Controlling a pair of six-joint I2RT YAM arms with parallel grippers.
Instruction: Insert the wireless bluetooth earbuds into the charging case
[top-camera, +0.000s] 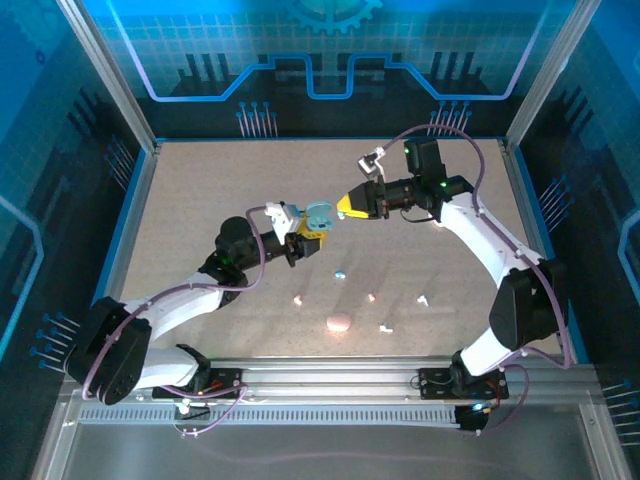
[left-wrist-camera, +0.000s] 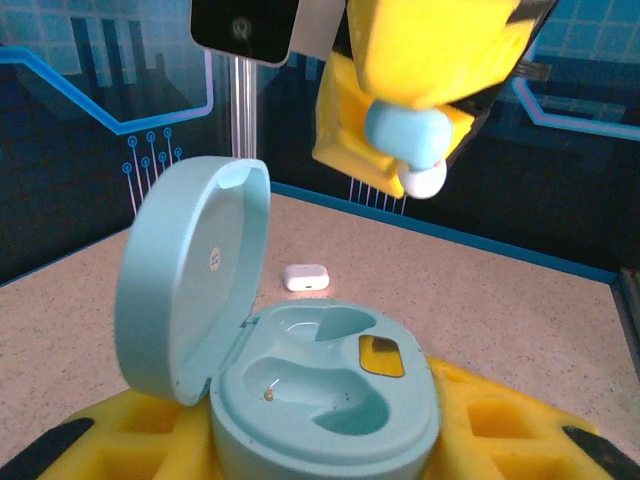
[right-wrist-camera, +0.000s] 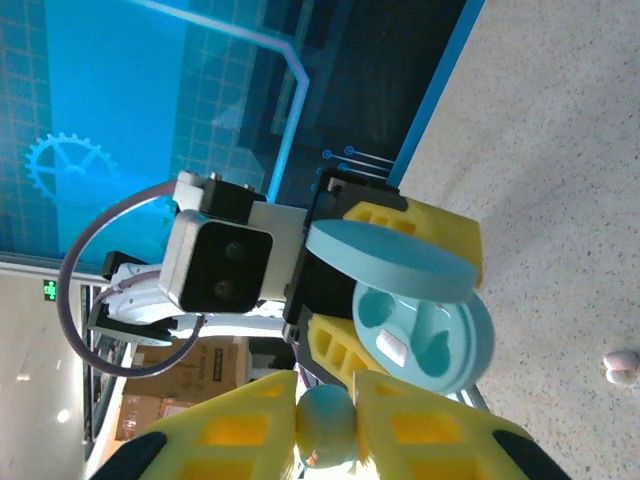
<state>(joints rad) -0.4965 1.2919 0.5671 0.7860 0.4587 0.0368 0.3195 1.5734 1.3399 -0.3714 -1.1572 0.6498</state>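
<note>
Earbud (left-wrist-camera: 404, 138) in light blue with a white tip sits clenched between the yellow fingers of the right gripper (top-camera: 345, 206), hanging above the charging case (left-wrist-camera: 330, 400) and apart from it. The case, also light blue, is grasped by the left gripper (top-camera: 308, 228) well above the table (top-camera: 200, 200); its lid stands hinged open to the left and its two moulded wells face up (a yellowish reflection sits on a small shiny panel beside them). From above, the right gripper's tip is just beside the case. Loose earbuds lie on the table nearer the arm bases: a light blue one (top-camera: 340, 273), two pink (top-camera: 299, 298) (top-camera: 371, 296), two white (top-camera: 423, 298) (top-camera: 385, 326), with a pink case (top-camera: 339, 322) between them. A small white case (left-wrist-camera: 306, 277) rests on the table beyond the open lid.
</note>
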